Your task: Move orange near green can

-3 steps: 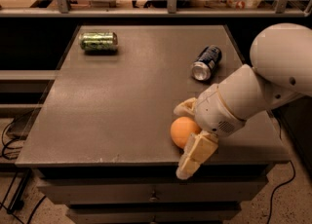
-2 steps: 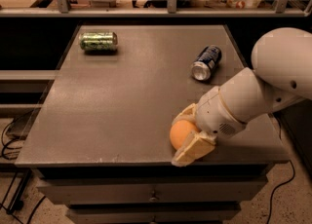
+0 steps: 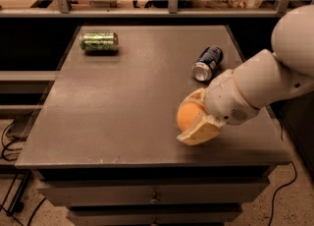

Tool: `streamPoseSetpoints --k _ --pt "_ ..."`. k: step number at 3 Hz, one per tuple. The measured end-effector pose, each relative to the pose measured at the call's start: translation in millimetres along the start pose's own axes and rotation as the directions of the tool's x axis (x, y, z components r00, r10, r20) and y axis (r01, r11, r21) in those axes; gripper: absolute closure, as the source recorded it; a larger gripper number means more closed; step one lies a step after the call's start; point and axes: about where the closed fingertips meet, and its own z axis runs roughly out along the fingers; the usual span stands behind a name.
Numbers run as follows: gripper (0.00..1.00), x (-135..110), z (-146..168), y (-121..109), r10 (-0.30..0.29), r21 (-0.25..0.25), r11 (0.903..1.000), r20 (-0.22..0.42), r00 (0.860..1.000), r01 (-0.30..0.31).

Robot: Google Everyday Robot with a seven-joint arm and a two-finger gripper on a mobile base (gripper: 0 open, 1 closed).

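The pale gripper has its fingers clasped on the round, smooth orange fruit, near right on the grey desk. The green drink can lies well apart, far left, so the carry looks not yet done.

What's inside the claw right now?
The orange, gripped in the claw near the front right of the table. Its left side shows; the fingers cover its right side and underside, so whether it touches the table can't be seen.
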Motion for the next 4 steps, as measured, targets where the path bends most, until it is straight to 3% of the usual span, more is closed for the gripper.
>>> streamPoseSetpoints --k 1,2,3,4 --pt "1.0 -37.1 -31.5 -27.4 -0.063 0.067 0.9961 0.077 0.995 0.058" --pt "1.0 -37.2 -31.4 -27.3 -0.063 0.066 0.9961 0.077 0.995 0.058" --pt "1.0 -51.1 -16.2 -26.7 -0.071 0.054 0.9964 0.118 0.99 0.065" --pt "1.0 -88.5 8.6 -37.1 -0.101 0.044 0.9946 0.188 0.977 0.094"
